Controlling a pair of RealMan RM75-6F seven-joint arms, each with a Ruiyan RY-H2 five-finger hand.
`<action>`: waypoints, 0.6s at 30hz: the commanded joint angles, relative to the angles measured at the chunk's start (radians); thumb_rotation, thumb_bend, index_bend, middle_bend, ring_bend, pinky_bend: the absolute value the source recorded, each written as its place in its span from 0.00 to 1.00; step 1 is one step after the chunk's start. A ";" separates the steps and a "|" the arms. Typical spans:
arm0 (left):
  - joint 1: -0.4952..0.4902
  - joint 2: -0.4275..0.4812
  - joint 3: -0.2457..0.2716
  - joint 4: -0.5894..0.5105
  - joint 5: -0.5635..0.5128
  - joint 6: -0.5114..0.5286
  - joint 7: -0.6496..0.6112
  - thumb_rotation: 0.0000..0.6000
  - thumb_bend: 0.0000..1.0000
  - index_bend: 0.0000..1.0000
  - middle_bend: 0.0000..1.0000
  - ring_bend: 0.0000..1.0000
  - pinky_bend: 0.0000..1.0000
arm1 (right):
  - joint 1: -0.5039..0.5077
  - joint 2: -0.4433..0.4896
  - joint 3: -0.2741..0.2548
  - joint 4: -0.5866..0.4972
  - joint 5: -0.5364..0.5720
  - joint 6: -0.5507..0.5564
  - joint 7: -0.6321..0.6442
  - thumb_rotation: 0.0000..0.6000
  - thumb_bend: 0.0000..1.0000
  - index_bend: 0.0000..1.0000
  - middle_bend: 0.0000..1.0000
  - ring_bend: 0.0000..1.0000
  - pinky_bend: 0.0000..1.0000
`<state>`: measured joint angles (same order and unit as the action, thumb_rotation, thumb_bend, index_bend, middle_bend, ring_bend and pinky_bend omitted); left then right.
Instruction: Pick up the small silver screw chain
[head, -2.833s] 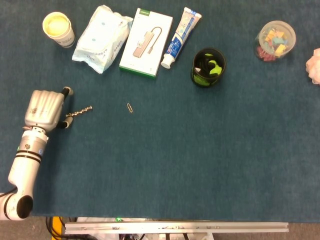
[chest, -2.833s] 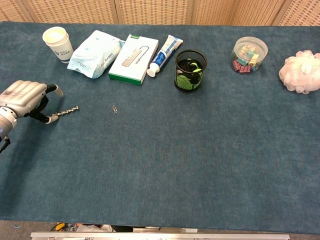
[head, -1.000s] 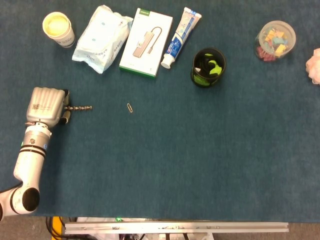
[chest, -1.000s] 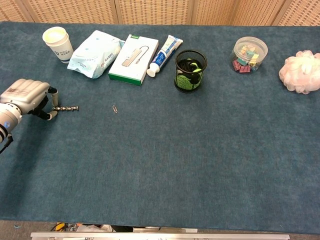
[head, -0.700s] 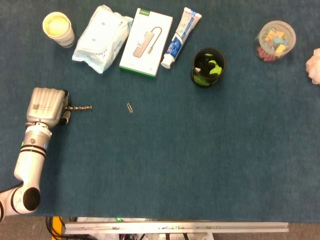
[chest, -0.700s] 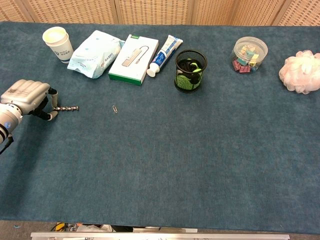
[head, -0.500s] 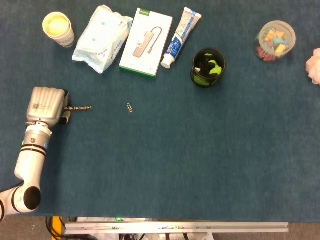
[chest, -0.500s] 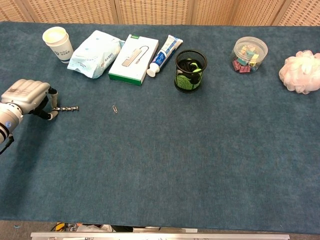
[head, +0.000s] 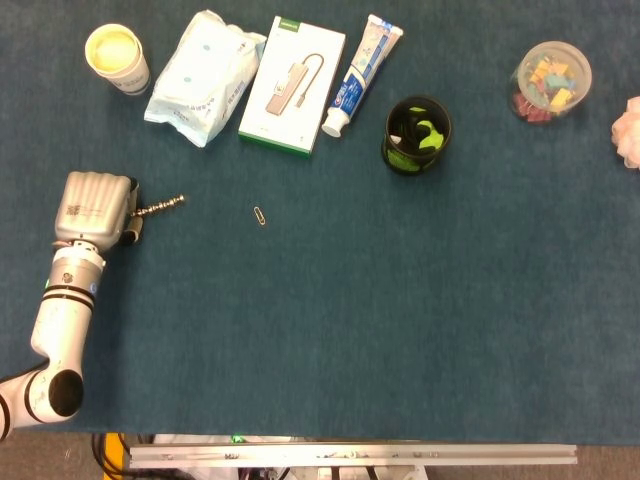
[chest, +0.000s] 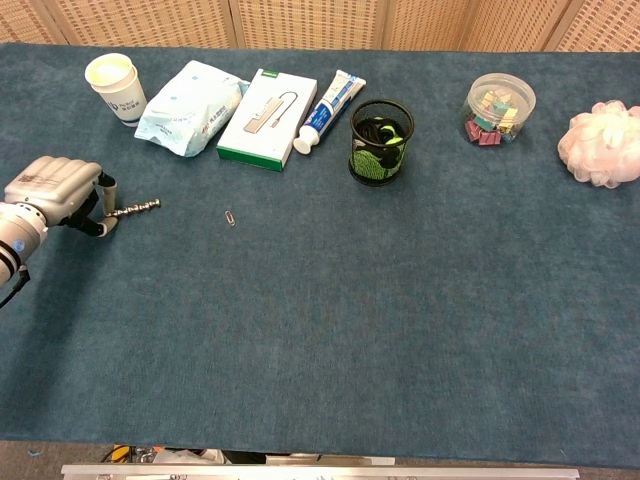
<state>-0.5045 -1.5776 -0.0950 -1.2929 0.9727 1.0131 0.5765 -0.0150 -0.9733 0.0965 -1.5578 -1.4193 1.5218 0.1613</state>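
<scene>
The small silver screw chain (head: 161, 207) (chest: 137, 208) juts out rightward from my left hand (head: 94, 209) (chest: 55, 191), its free end tilted up a little. The hand's fingers are curled around the chain's near end, pinching it at the left side of the blue table. How far the chain's free end sits off the cloth is hard to tell. My right hand appears in neither view.
A paperclip (head: 260, 215) lies right of the chain. Along the back stand a paper cup (head: 117, 57), a wipes pack (head: 203, 75), a white box (head: 293, 84), a toothpaste tube (head: 361, 73), a black mesh cup (head: 417, 134), a clip jar (head: 551, 80) and a pink puff (chest: 603, 143).
The left hand closed on the chain's near end over the past seconds. Since half a second ago the chain's free end has tilted upward and the hand has shifted slightly.
</scene>
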 joint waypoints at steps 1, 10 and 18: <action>-0.001 0.007 0.001 -0.008 -0.004 0.000 0.002 1.00 0.37 0.55 0.84 0.87 0.95 | -0.002 -0.001 0.000 0.001 -0.001 0.002 0.002 1.00 0.00 0.12 0.29 0.14 0.19; 0.000 0.027 0.004 -0.041 0.015 0.028 0.004 1.00 0.37 0.56 0.84 0.87 0.95 | -0.006 0.002 0.001 0.003 -0.005 0.010 0.011 1.00 0.00 0.12 0.30 0.14 0.19; 0.008 0.128 0.025 -0.181 0.109 0.108 0.036 1.00 0.37 0.57 0.84 0.87 0.95 | -0.007 -0.003 0.001 0.010 -0.014 0.015 0.022 1.00 0.00 0.12 0.30 0.14 0.19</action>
<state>-0.4991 -1.4812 -0.0773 -1.4359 1.0561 1.0980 0.5971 -0.0222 -0.9757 0.0975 -1.5482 -1.4329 1.5369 0.1834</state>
